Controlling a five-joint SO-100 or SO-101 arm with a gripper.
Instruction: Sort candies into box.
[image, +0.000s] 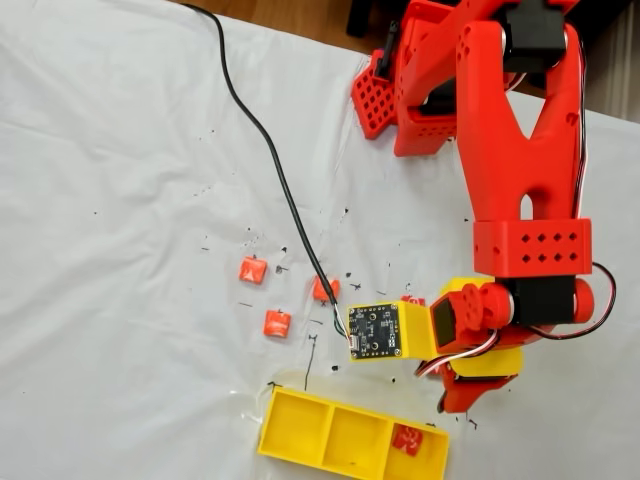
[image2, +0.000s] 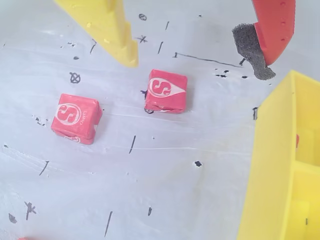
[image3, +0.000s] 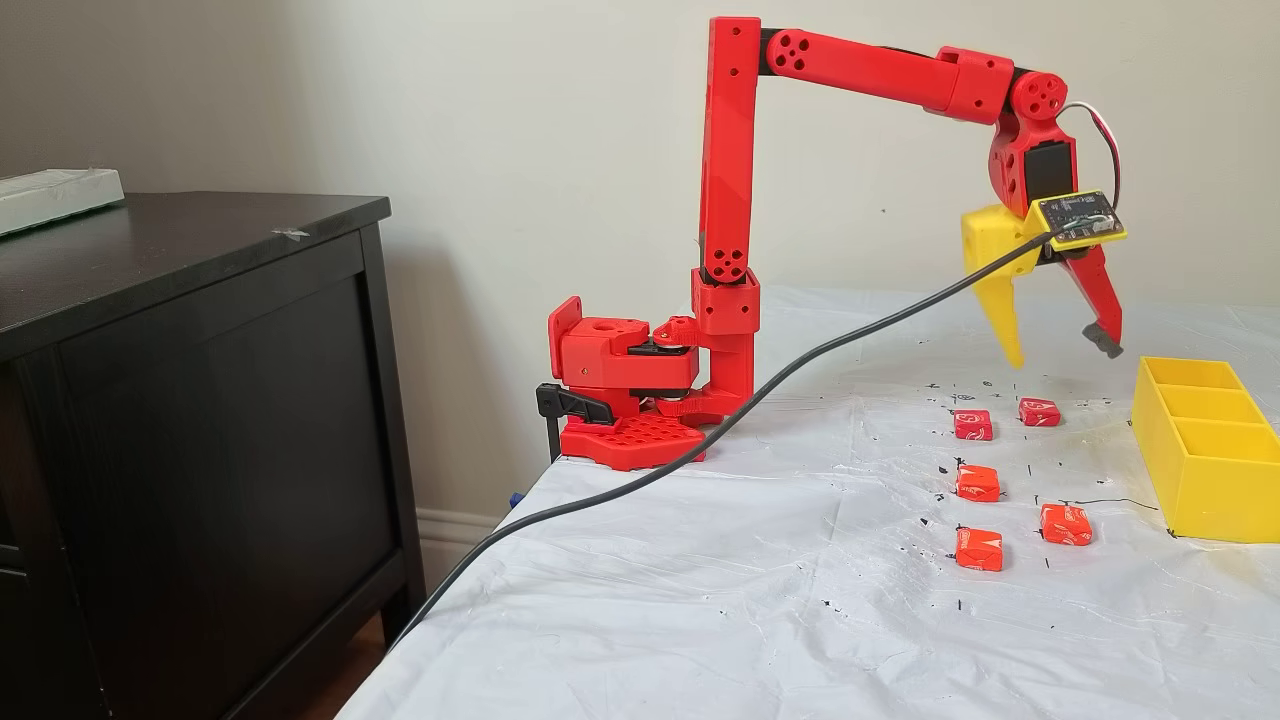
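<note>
My gripper (image3: 1060, 352) hangs open and empty well above the table, one yellow finger (image2: 112, 32) and one red finger with a grey foam pad (image2: 252, 50). Below it lie two deep red candies with white lettering (image2: 167, 90) (image2: 76, 117), also seen from the side (image3: 1039, 411) (image3: 973, 424). Three orange-red candies (image3: 978, 482) (image3: 1066, 524) (image3: 979, 549) lie nearer the table's front. The yellow three-compartment box (image3: 1200, 450) stands to the right, apart from the gripper. One red candy (image: 407, 437) lies in the right end compartment of the box (image: 300, 420).
A black cable (image3: 700, 440) runs from the wrist camera across the white sheet and off the table's front edge. The arm's red base (image3: 625, 400) is clamped at the table's left corner. A dark dresser (image3: 200, 400) stands left of the table.
</note>
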